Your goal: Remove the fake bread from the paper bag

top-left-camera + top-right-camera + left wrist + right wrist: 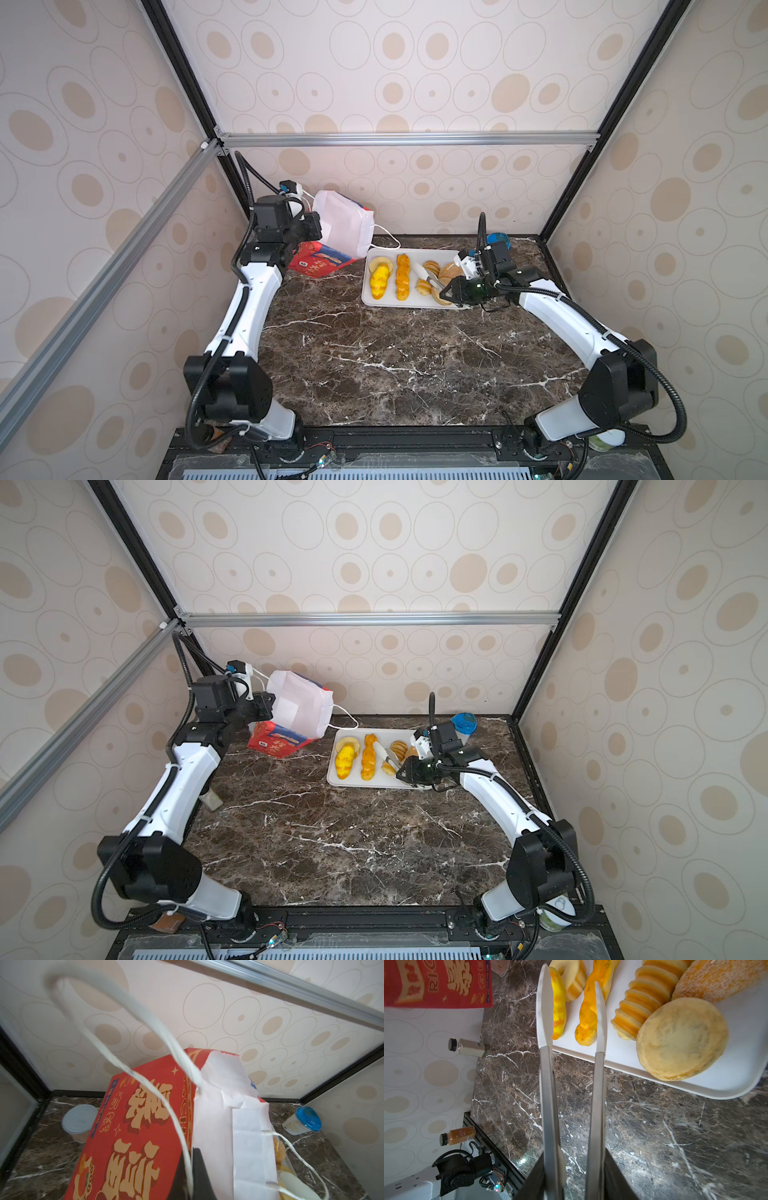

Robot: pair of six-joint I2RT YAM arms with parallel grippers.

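Fake bread (402,276): we counted six on the tray (695,1088).
Left end effector (311,227): clamped on paper bag (320,262) rim.
Right end effector (449,291): gripped empty tongs (548,1084).
Remaining: nothing, we judged.

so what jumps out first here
The red paper bag at the back left, tilted with its white end up, the left fingers shut on its rim. Next, the white tray to its right, lined with yellow fake bread, with the right fingers holding metal tongs over it.

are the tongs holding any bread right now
No, the right wrist view shows the tongs with tips apart and nothing between them; the bread lies on the tray.
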